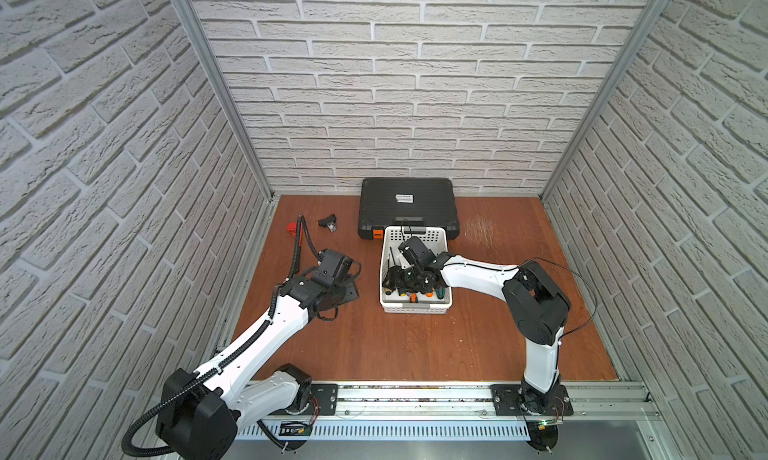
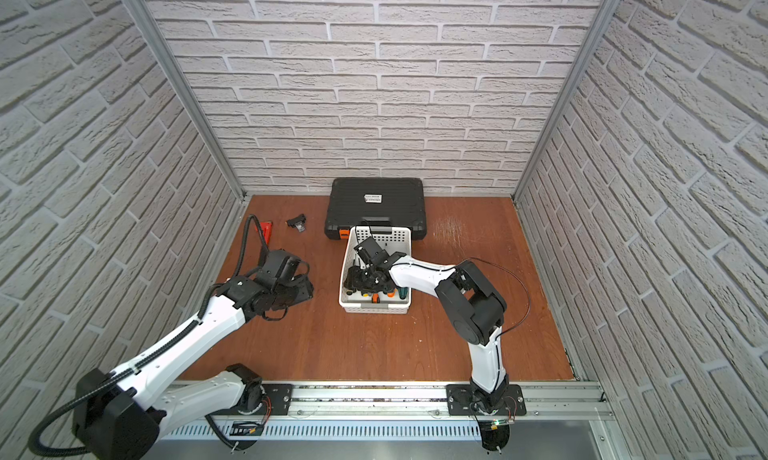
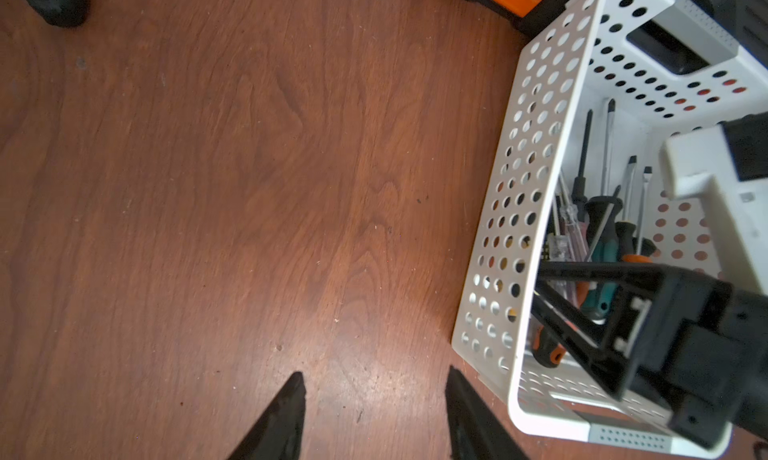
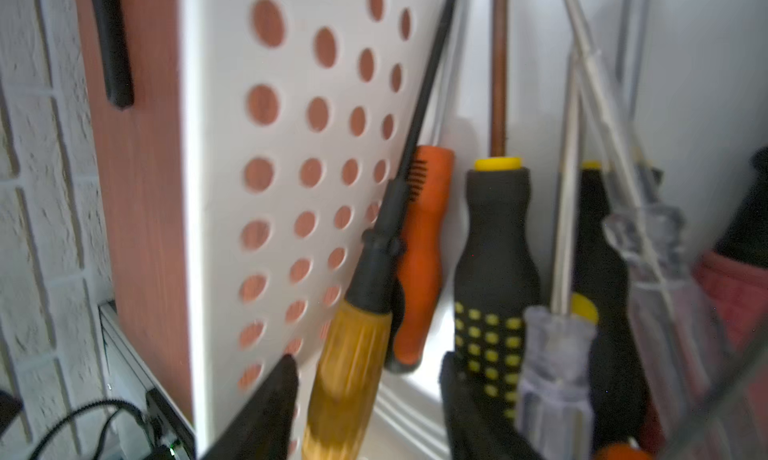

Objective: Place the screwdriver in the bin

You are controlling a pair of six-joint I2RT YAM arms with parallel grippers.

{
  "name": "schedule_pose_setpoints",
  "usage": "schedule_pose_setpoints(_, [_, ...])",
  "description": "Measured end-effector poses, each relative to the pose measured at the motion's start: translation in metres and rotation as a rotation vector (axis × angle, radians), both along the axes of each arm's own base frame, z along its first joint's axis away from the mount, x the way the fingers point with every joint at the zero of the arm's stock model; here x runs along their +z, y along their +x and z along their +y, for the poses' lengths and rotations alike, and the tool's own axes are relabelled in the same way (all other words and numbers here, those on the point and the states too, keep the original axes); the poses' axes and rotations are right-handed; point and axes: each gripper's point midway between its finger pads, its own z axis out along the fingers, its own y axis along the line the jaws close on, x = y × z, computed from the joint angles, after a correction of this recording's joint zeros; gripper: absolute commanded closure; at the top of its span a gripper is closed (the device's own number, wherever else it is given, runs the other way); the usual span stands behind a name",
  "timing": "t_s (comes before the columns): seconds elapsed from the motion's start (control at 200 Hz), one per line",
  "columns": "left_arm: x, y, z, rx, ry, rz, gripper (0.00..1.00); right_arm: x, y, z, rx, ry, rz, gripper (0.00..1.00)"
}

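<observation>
Amber-handled screwdriver [image 4: 376, 267] leans inside bin [image 4: 220, 146], loose within your right gripper [image 4: 369, 358], jaws parted. Left gripper [image 3: 375, 375] gapes empty. Placement looks done; withdraw.

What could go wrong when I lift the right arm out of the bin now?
1. The amber-handled screwdriver leans on the bin wall, between the open jaws of the right gripper. A tilted lift could catch it and drag it out.
2. The gripper also sits close to the yellow-dotted handle among crowded tools. Sideways motion could knock them or shift the bin.
</observation>
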Motion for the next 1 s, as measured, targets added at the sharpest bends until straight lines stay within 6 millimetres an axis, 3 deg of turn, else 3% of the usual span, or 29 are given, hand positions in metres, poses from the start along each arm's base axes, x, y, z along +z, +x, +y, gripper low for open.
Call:
schedule_pose_setpoints(0.175, [0.005, 0.002, 0.004, -0.003, 0.016, -0.026, 0.25, 0.038, 0.001, -0.015, 0.005, -0.036, -0.098, 0.33])
schedule_pose_setpoints(0.25, [0.01, 0.005, 0.007, 0.0, 0.021, -0.042, 0.02, 0.062, 0.001, -0.022, 0.008, -0.04, -0.154, 0.33])
schedule_pose_setpoints(0.465, [0.042, 0.027, 0.008, 0.0, 0.021, -0.118, 0.02, 0.141, 0.0, -0.036, 0.012, -0.007, -0.331, 0.33])
schedule_pose_setpoints(0.58, [0.059, 0.04, 0.013, 0.001, 0.035, -0.155, 0.02, 0.171, -0.001, -0.056, -0.008, -0.048, -0.427, 0.23])
schedule_pose_setpoints(0.635, [0.065, 0.045, 0.022, 0.014, 0.055, -0.174, 0.02, 0.185, -0.003, -0.071, -0.016, -0.086, -0.476, 0.19])
schedule_pose_setpoints(0.7, [0.072, 0.052, 0.038, 0.03, 0.096, -0.195, 0.02, 0.203, -0.004, -0.091, -0.037, -0.132, -0.54, 0.01])
schedule_pose_setpoints(0.76, [0.075, 0.057, 0.052, 0.039, 0.146, -0.214, 0.02, 0.222, -0.002, -0.117, -0.07, -0.181, -0.607, 0.0])
schedule_pose_setpoints(0.89, [0.079, 0.072, 0.087, 0.062, 0.271, -0.274, 0.02, 0.269, 0.009, -0.191, -0.204, -0.305, -0.801, 0.0])
schedule_pose_setpoints(0.95, [0.074, 0.078, 0.105, 0.08, 0.339, -0.316, 0.02, 0.274, 0.012, -0.224, -0.246, -0.376, -0.893, 0.01])
schedule_pose_setpoints(1.0, [0.064, 0.079, 0.117, 0.085, 0.396, -0.339, 0.02, 0.263, 0.014, -0.248, -0.282, -0.444, -0.922, 0.01])
